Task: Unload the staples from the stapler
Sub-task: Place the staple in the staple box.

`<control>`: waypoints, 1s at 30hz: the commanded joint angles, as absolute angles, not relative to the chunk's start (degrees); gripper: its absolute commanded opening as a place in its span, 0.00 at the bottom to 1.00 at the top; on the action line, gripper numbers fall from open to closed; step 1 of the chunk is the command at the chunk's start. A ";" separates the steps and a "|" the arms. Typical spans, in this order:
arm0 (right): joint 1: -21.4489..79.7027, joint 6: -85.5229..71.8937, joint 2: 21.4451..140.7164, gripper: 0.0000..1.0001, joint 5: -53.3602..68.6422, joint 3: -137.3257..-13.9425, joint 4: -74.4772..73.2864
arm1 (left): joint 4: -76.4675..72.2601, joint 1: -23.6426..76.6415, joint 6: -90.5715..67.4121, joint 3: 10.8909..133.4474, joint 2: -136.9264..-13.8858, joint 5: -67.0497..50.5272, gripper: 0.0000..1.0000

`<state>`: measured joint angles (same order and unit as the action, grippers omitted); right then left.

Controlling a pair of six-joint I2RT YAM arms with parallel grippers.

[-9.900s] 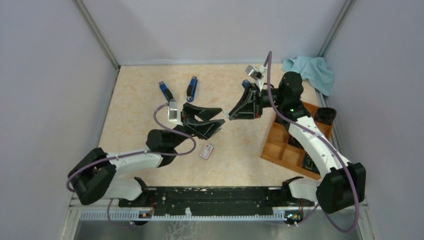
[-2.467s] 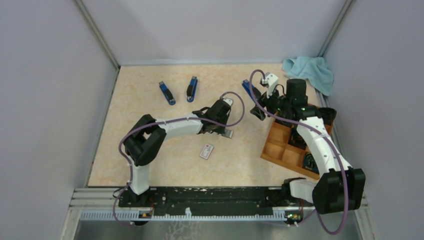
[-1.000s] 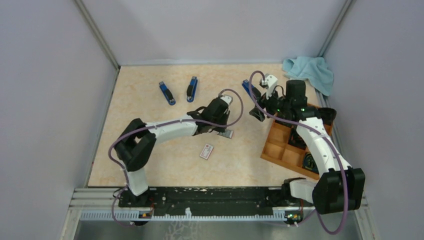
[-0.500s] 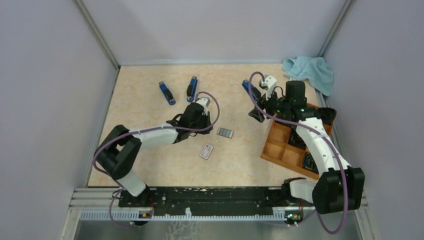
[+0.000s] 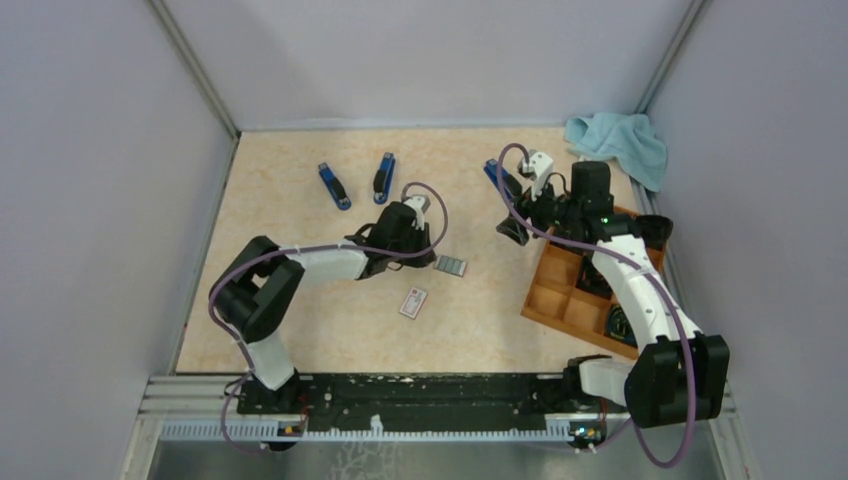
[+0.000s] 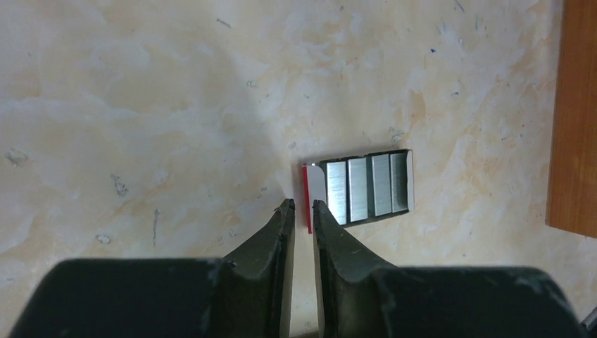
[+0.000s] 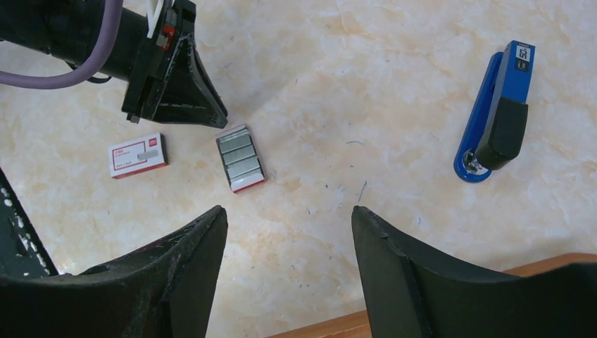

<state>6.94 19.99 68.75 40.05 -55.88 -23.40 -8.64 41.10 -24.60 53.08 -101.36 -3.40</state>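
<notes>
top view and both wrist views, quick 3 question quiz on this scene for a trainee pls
1. True or false: the right fingers hold a blue plastic stapler.
2. How many blue staplers show in the top view? A one, B three, C five.
3. Which arm's fingers sit beside the small open tray of grey metal staple strips?
Key: 1 false, they stand open and empty, and the stapler lies apart from them; 2 B; 3 the left fingers.

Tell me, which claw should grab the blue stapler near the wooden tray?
Right. The right claw is open near that blue stapler; the left claw is shut, farther off beside the staples.
</notes>
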 commanded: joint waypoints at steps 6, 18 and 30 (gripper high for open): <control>6.59 20.97 68.05 0.66 41.40 -56.25 -21.67 | -5.49 40.87 -24.74 58.31 -104.81 -3.73 0.21; 6.57 20.99 68.04 0.66 41.40 -56.21 -21.67 | -2.79 40.90 -24.24 59.33 -105.46 -1.69 0.18; 6.52 21.01 67.87 0.66 41.58 -56.22 -21.70 | -0.74 41.93 -24.56 61.04 -107.35 -5.04 0.15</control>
